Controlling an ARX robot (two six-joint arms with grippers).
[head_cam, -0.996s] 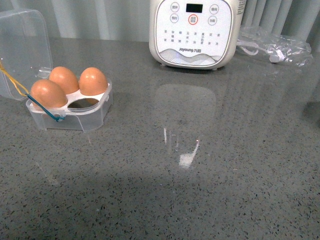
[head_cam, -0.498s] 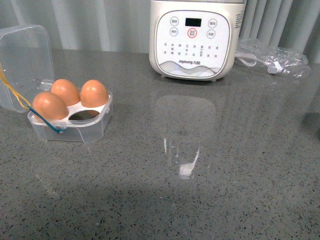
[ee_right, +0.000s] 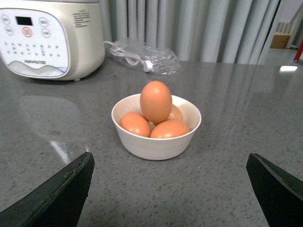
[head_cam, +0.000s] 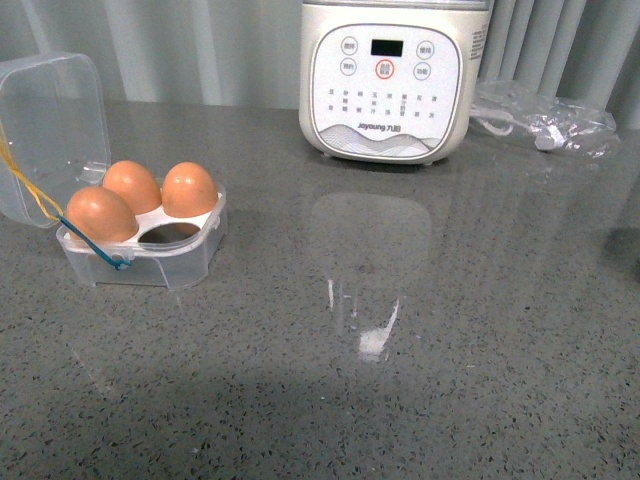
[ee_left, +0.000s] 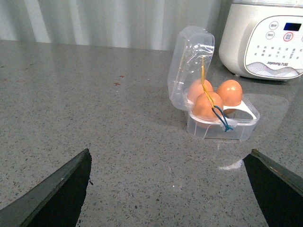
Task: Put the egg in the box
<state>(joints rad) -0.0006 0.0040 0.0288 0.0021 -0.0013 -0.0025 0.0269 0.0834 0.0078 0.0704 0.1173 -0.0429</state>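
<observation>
The clear box (head_cam: 150,262) stands open at the left of the table, its lid (head_cam: 45,130) tipped back. Three orange-brown eggs (head_cam: 131,185) sit in its white tray; the near right hole (head_cam: 170,232) is empty. The box also shows in the left wrist view (ee_left: 227,132), beyond my open, empty left gripper (ee_left: 169,153). In the right wrist view a white bowl (ee_right: 156,146) holds several eggs, one egg (ee_right: 155,101) upright on top. My open, empty right gripper (ee_right: 170,161) is just short of the bowl. Neither gripper shows in the front view.
A white Joyoung appliance (head_cam: 385,80) stands at the back centre. A clear plastic bag with a cord (head_cam: 545,105) lies at the back right. Yellow and blue bands (head_cam: 60,215) hang over the box's left front corner. Curtains close off the back.
The front view has shifted slightly, so the box shows a little lower in the picture. Nothing on the table has moved.
</observation>
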